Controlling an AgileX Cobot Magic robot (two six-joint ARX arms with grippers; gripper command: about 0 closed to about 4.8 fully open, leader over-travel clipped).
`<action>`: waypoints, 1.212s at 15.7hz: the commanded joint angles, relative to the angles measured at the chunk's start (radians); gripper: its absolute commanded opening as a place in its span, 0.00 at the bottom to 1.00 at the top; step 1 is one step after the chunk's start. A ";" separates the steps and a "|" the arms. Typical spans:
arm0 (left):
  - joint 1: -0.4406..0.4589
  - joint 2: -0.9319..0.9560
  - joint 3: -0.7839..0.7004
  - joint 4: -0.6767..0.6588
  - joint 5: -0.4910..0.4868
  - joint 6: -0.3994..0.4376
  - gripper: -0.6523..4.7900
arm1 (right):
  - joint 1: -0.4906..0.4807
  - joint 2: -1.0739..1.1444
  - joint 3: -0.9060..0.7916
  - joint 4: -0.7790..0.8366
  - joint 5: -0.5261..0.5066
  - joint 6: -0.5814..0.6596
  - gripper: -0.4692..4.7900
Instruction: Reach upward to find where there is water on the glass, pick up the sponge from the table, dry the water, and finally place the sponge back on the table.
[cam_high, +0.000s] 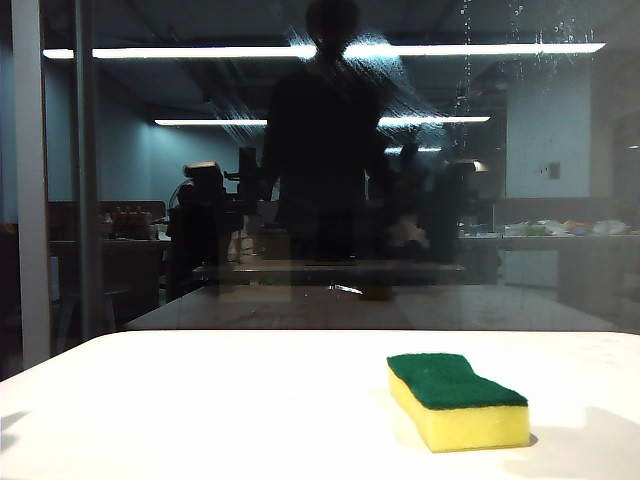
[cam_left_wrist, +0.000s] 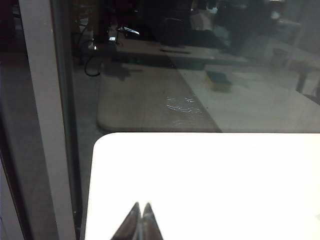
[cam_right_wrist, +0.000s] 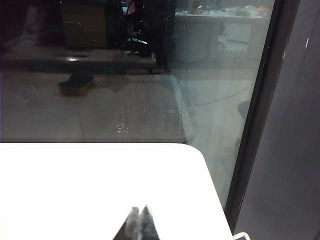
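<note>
Both claws, left and right, sit pressed together above the table; sponge untouched.

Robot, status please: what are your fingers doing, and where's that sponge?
Left gripper, right gripper shut, empty, over table. Sponge untouched. Water high on glass. Path clear.

Left pincer, right pincer: dark, pointed fingertips.

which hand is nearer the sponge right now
Right, as far as I can judge. The sponge lies on the right half of the table, the right arm's side. Both the right hand and left hand hang shut over bare table, neither at the sponge.
</note>
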 joint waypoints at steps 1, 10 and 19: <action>0.002 0.001 0.003 0.014 0.000 -0.003 0.11 | 0.000 0.000 -0.004 0.019 -0.002 -0.002 0.08; 0.000 0.001 0.048 0.019 0.046 -0.063 0.11 | 0.002 0.000 0.051 0.023 -0.005 0.007 0.08; 0.000 0.035 0.457 -0.080 -0.031 -0.112 0.11 | 0.001 0.020 0.441 -0.111 0.005 0.070 0.08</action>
